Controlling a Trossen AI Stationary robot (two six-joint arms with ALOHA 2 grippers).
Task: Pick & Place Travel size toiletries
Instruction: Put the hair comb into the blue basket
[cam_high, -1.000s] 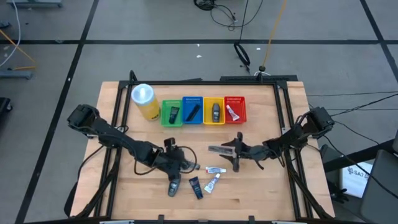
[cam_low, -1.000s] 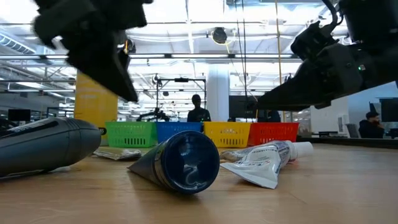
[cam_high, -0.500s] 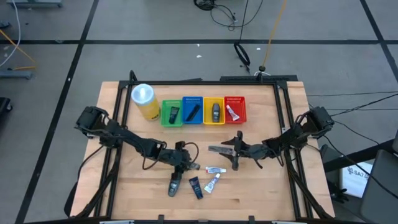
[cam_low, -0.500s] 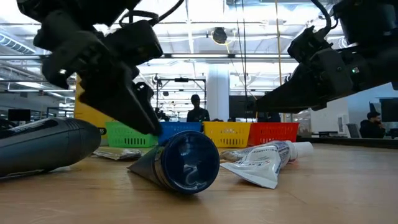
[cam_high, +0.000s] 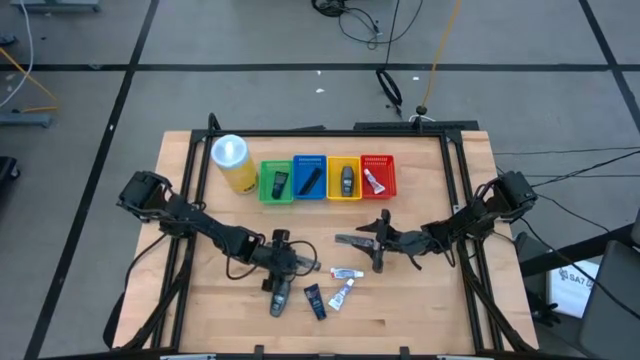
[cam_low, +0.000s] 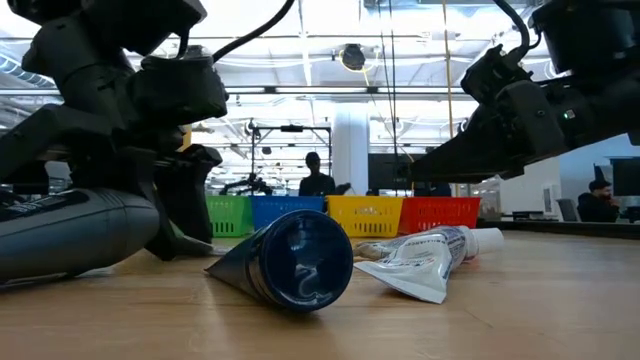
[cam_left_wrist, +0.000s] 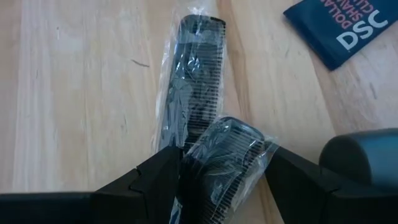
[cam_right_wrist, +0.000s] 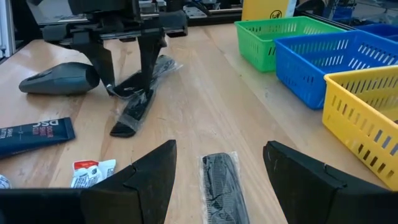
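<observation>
Where left gripper (cam_left_wrist: 214, 177) straddles, wrapped combs (cam_left_wrist: 196, 93) cross.

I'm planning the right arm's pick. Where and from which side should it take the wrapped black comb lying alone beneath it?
Probably across the narrow width of the wrapped comb, near mid-length, coming straight down. It lies flat on the table, alone, lengthwise between the open fingers of the right hand, so closing would pinch its long edges. The left hand is busy elsewhere.
</observation>
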